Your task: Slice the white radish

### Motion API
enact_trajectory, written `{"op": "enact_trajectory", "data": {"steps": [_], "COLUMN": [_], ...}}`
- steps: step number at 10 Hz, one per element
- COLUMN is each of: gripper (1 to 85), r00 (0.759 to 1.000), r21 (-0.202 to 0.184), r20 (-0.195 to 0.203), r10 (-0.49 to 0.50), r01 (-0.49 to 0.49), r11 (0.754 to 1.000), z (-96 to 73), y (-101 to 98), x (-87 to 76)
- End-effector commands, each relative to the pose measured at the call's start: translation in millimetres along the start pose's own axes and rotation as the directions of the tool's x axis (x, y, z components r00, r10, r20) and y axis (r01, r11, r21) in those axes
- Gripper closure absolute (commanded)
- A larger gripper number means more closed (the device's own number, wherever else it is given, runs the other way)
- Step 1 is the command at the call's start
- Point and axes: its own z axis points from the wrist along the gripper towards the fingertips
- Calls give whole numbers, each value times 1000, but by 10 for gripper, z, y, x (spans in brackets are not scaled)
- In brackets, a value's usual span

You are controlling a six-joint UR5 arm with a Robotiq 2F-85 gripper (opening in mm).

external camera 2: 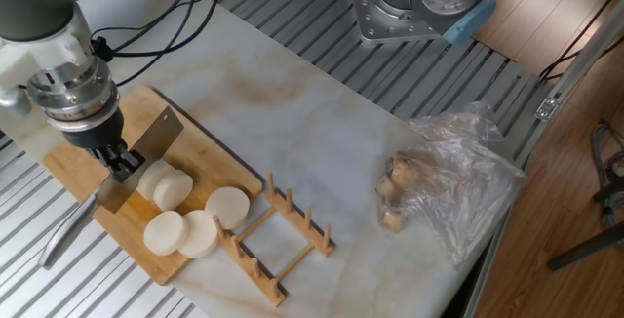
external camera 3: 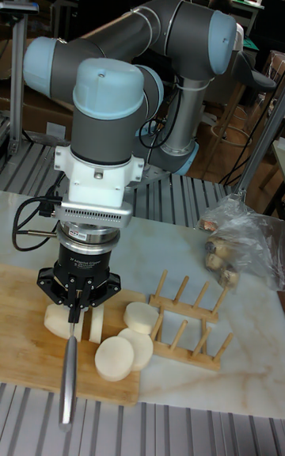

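Observation:
The white radish [external camera 2: 161, 181] lies on a wooden cutting board [external camera 2: 210, 162] at the left as a short stub [external camera 3: 58, 320]. Three round discs [external camera 2: 200, 232] lie loose in front of it. My gripper [external camera 2: 117, 158] is shut on a cleaver [external camera 2: 148, 142], whose blade stands upright on the board against the radish. In the tall fixed view the blade is edge-on under my gripper [external camera 3: 77, 299], with the stub on its left and a cut piece [external camera 3: 96, 324] on its right. The steel handle [external camera 3: 69, 385] points toward the board's near edge.
A wooden dish rack [external camera 2: 278, 235] lies right beside the board's corner, touching the nearest disc. At the right a clear plastic bag [external camera 2: 458, 186] holds brownish lumps [external camera 2: 393, 199]. The arm's base [external camera 2: 414, 6] stands at the far edge. Ribbed metal surrounds the marble top.

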Motion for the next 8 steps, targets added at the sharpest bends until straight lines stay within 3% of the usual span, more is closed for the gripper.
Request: {"op": "enact_trajectory", "data": {"steps": [1, 5, 8], "gripper": [843, 843, 843], "r00": [1000, 1000, 1000], "r21": [-17, -16, -38], "r20": [8, 6, -14], "r10": [14, 12, -2], "r01": [-14, -12, 1], "r11": [1000, 1000, 999], "z": [4, -15, -62], "y": [51, 24, -47], "x": [1, 20, -11]}}
